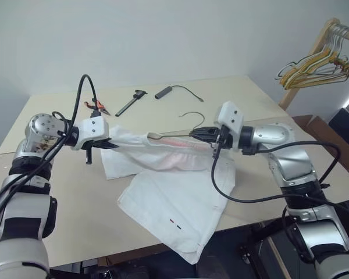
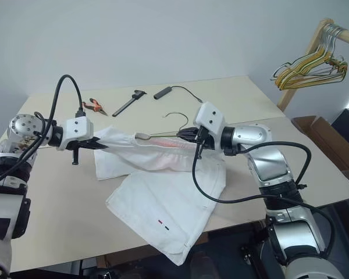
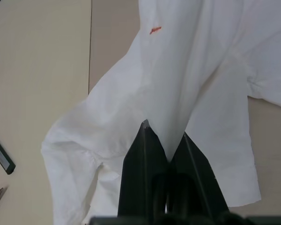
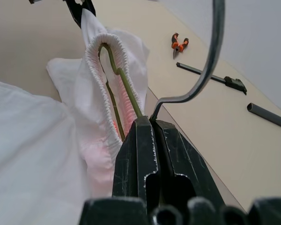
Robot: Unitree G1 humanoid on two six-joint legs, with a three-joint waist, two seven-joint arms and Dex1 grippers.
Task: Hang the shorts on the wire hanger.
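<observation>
The white shorts (image 1: pixel 168 197) hang stretched between my two grippers, their lower part lying on the table and drooping over its front edge. My left gripper (image 1: pixel 113 145) is shut on the cloth at the left end of the waistband; in the left wrist view the cloth (image 3: pixel 178 70) is pinched between its tips (image 3: pixel 164 136). The wire hanger (image 1: pixel 193 116) has its hook sticking up, and its olive wire runs inside the gathered waistband (image 4: pixel 107 61). My right gripper (image 1: pixel 193 134) is shut on the hanger just below the hook (image 4: pixel 210 56).
Orange-handled pliers (image 1: pixel 97 105), a black caliper-like tool (image 1: pixel 131 103) and a black cylinder with a cable (image 1: pixel 163 92) lie at the back of the beige table (image 1: pixel 58 197). A bunch of yellow and white hangers (image 1: pixel 317 64) hangs on a wooden rack at the far right.
</observation>
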